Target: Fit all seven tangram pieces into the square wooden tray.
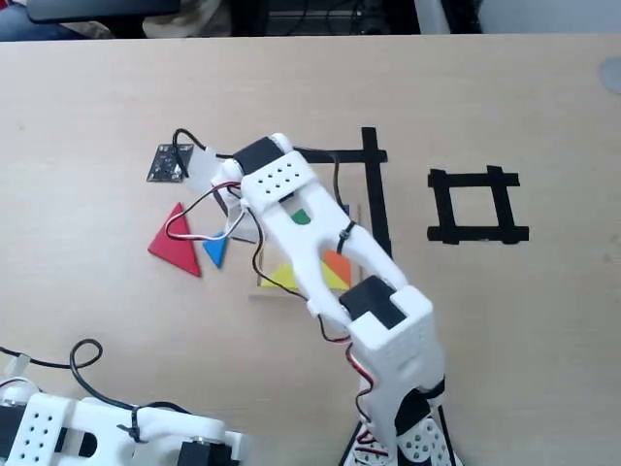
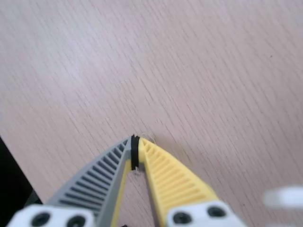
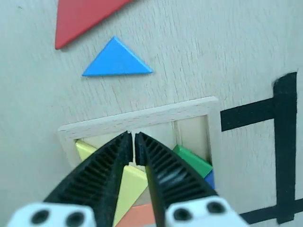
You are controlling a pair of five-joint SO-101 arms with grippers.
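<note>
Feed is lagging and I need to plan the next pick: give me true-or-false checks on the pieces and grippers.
The blue triangle lies in the tray. False: it lies on the table outside it.
The red triangle is outside the tray. True.
The right gripper is over the tray, jaws shut. True.
The left gripper holds a tangram piece. False: it is shut on nothing, above bare table.
A green piece sits inside the tray. True.
</note>
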